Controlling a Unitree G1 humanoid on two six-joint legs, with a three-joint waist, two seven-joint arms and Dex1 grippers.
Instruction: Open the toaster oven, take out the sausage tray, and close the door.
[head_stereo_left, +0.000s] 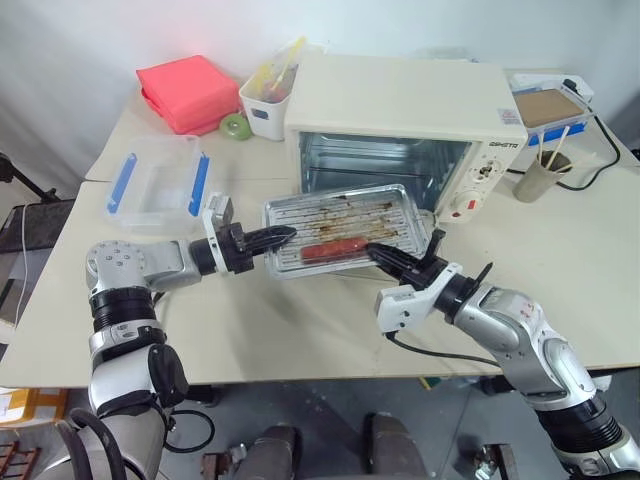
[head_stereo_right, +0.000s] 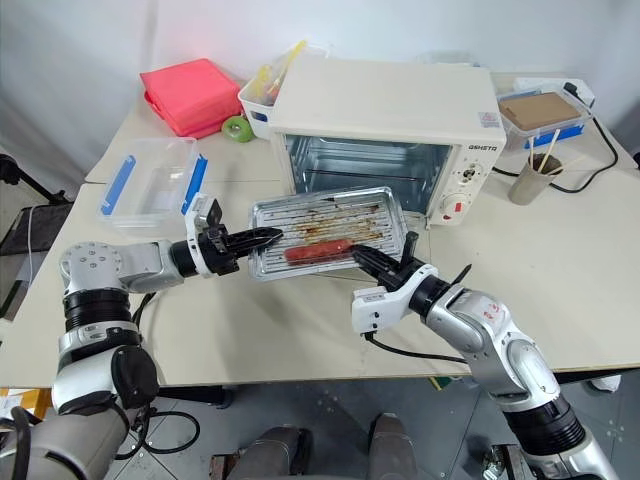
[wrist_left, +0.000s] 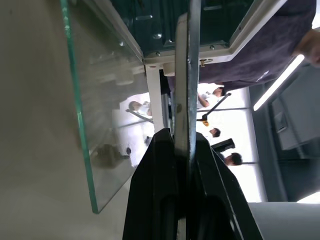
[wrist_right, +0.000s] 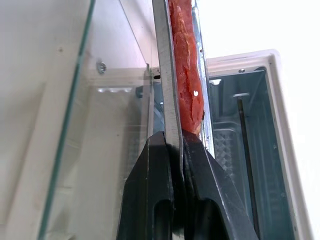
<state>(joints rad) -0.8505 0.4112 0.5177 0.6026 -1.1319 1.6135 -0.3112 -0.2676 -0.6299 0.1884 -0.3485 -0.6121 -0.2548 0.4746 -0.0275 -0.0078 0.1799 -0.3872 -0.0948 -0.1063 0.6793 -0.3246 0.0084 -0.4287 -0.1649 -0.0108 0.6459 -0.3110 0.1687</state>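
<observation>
The cream-white toaster oven (head_stereo_left: 400, 95) stands at the back of the table with its cavity open. The door (wrist_left: 100, 125) lies folded down, mostly hidden under the tray; its glass pane shows in both wrist views. In front of the opening, the silver sausage tray (head_stereo_left: 345, 215) is held just above the door with one reddish sausage (head_stereo_left: 335, 249) near its front edge. My left gripper (head_stereo_left: 285, 235) is shut on the tray's left rim. My right gripper (head_stereo_left: 378, 252) is shut on the front rim, close beside the sausage (wrist_right: 187, 75).
A clear plastic box with blue clips (head_stereo_left: 160, 182) sits left of the tray. A red folded cloth (head_stereo_left: 188, 92), a green tape roll (head_stereo_left: 236, 126) and a white utensil tub (head_stereo_left: 268, 100) stand at the back left. A paper cup (head_stereo_left: 540, 175) stands right of the oven.
</observation>
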